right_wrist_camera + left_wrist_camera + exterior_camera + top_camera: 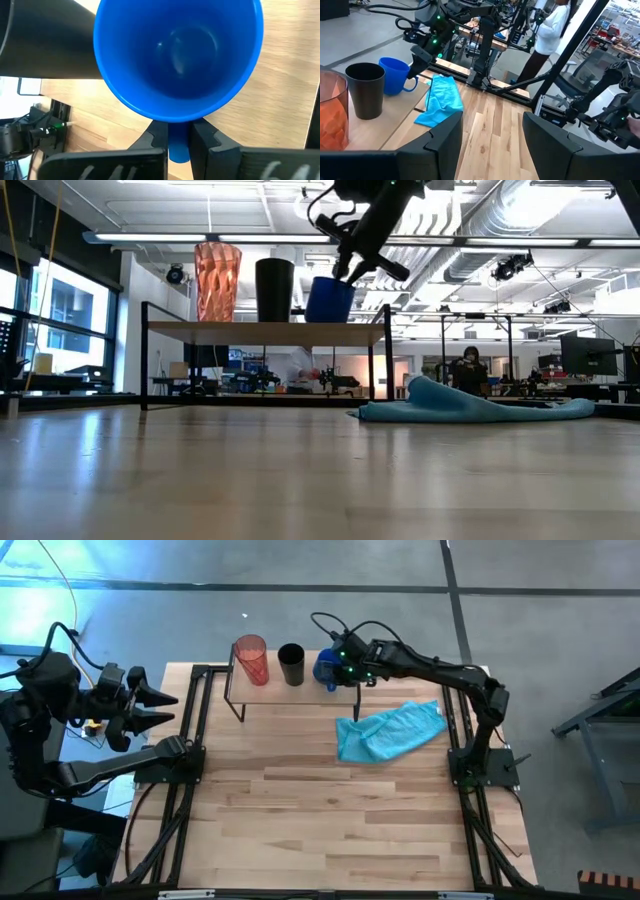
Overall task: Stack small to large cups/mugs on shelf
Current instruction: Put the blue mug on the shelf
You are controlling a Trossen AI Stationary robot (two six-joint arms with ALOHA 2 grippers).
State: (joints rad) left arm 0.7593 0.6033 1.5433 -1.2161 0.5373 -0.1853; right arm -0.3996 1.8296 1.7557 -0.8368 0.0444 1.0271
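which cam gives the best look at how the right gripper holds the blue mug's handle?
Right wrist view: the right gripper fingers pinch the handle of the blue mug up close. High view shows the gripper covering the handle; low view only its fingers at the rim; left wrist view shows it small.

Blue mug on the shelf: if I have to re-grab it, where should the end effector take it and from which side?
Take the blue mug by its handle, coming from the cloth side. It stands upright at the shelf end with the black cup close on its other side, and the handle points outward. The right end effector already straddles that handle.
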